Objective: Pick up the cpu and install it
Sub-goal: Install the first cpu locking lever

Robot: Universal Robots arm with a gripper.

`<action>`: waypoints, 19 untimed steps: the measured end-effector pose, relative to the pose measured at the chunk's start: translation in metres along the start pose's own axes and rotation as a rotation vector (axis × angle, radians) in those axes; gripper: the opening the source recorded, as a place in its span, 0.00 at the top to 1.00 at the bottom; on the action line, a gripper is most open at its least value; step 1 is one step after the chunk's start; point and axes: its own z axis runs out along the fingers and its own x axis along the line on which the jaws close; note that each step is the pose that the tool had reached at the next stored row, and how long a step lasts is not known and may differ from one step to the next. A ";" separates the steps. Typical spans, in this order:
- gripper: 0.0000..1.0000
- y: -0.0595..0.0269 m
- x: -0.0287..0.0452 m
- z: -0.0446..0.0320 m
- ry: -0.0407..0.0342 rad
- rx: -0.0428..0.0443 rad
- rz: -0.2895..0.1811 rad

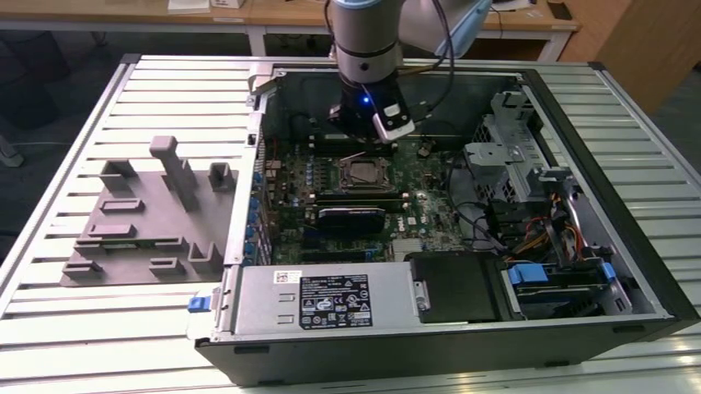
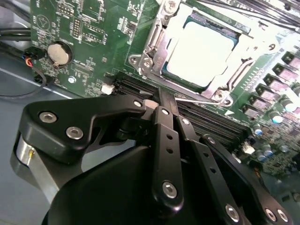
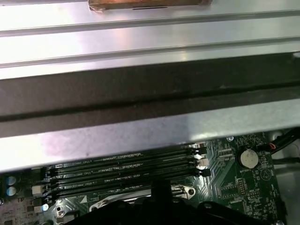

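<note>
Ribbed metal worktop under everything, with an open PC case lying flat on it and a grey plastic fixture parked off toward the exterior view's left. My arm comes down into the case from the far side and my claw sits low over the motherboard, right above the RAM slots. Claw's pinched together, fingertips meeting with nothing between them as far as I can see, so I'm carrying nothing. The cpu is already sitting in its socket, silver top facing up, framed by the metal socket bracket. From the claw it lies just past the memory slots, toward the middle of the board, near but not touching. It's square, so no real long axis to line up on, though its edges run roughly with the slots. Room to move is tight-ish: the case wall is close behind me on the slot side, the drive cage and its cables crowd the exterior view's right, and the power supply closes off the near end. Straight up looks like the only free way out.
</note>
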 end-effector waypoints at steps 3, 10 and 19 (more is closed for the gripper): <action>0.89 -0.0004 0.0017 0.0007 -0.0134 0.0004 -0.001; 0.89 0.0010 0.0056 0.0017 -0.0166 0.0046 0.008; 0.89 0.0060 0.0096 0.0032 -0.0213 0.0105 0.031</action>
